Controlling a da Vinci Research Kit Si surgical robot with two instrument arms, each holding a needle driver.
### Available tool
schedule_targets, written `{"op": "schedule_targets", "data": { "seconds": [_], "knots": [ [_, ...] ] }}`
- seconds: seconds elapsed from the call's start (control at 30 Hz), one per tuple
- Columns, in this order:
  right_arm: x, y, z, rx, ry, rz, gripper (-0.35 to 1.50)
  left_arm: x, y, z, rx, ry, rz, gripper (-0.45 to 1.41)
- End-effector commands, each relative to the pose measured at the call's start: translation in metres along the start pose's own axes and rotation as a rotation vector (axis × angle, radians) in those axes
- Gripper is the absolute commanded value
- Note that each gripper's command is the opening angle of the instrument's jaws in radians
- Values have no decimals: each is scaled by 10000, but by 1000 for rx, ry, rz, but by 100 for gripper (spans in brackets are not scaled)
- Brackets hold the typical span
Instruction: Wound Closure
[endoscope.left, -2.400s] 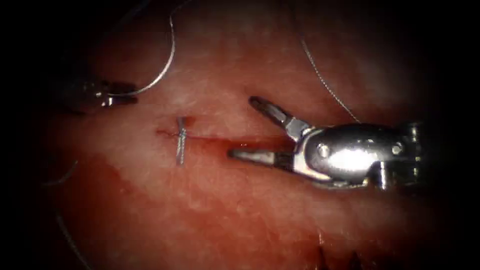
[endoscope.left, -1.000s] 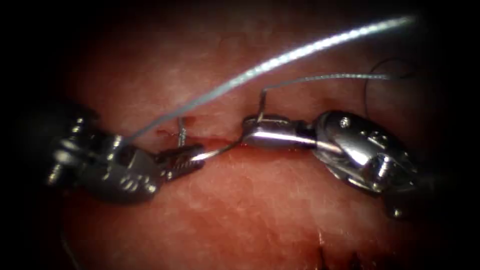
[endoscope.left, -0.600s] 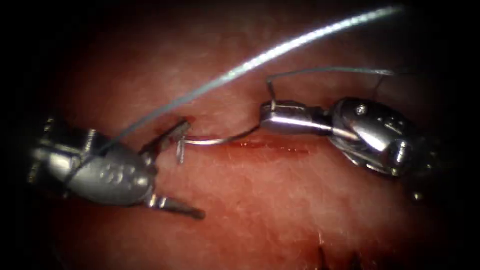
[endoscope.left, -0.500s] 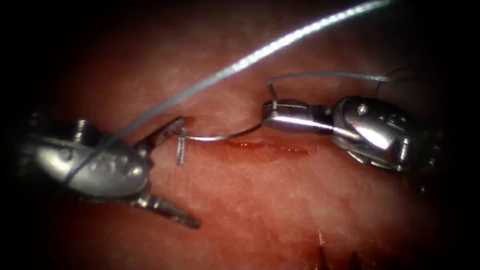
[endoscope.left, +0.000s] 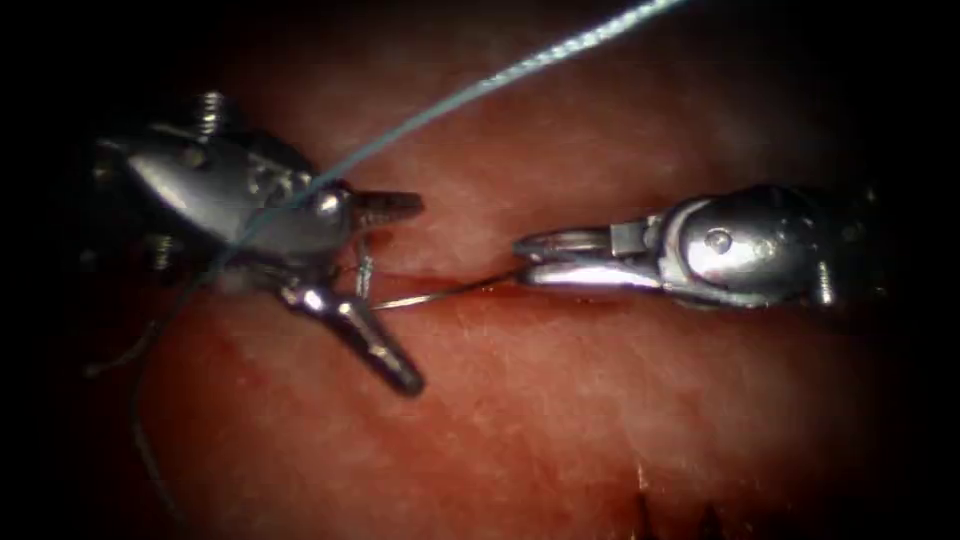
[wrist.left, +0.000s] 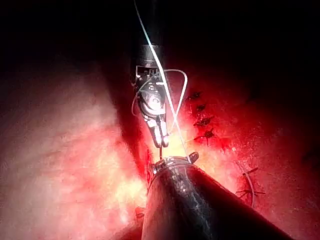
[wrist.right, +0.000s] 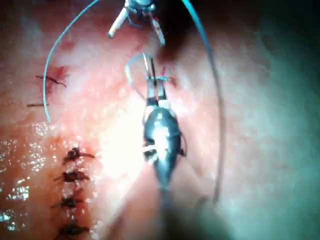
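Steel right jaws (endoscope.left: 525, 262) clamp our needle's (endoscope.left: 440, 292) rear end | needle's long axis runs along the cut (endoscope.left: 560, 297), tip left toward the stitch (endoscope.left: 364, 272) | left jaws (endoscope.left: 400, 290) gape empty, straddling that tip | thread (endoscope.left: 480, 85) crosses overhead | we see no tissue (endoscope.left: 560, 400) bite

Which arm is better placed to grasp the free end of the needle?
Left, probably: the left tool stands open around the free end of the needle, while the right tool is shut on its other end.
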Motion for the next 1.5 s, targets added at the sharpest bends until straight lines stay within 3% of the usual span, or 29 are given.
{"op": "schedule_targets", "data": {
  "seconds": [0.03, 0.2, 0.43, 0.7, 0.83, 1.0, 1.03, 1.13, 1.17, 1.27, 1.5],
  "knots": [
    [-1, -7, 11, 9, 10, -4, -35, -4, 0, 15, -12, -28, -9, 81],
    [6, -7, 11, 15, 16, -36, -35, -6, -17, 36, -36, -95, -14, 81],
    [10, -9, 11, 18, 20, -58, -35, -15, -27, 47, -89, -172, -3, 67],
    [17, -13, 16, 30, 31, -82, -35, -22, -22, 55, -188, -208, 5, 14],
    [22, -15, 17, 33, 36, -98, -35, -20, -22, 56, -225, -213, 17, -45],
    [23, -17, 18, 41, 35, -98, -35, -17, -27, 54, -246, -203, -16, -45],
    [25, -16, 19, 13, 12, -90, -21, -18, -29, 53, -248, -163, -47, -45],
    [30, -12, 20, -69, -16, -16, 84, -20, -29, 52, -236, -111, -76, -45],
    [32, -10, 20, -101, -16, 23, 101, -20, -29, 52, -224, -100, -84, -45],
    [38, -5, 21, -181, -33, 79, 119, -22, -27, 52, -177, -26, -134, -45],
    [47, -8, 29, -404, -112, 110, 118, -25, -24, 51, -43, 141, -203, -45]
  ]
}}
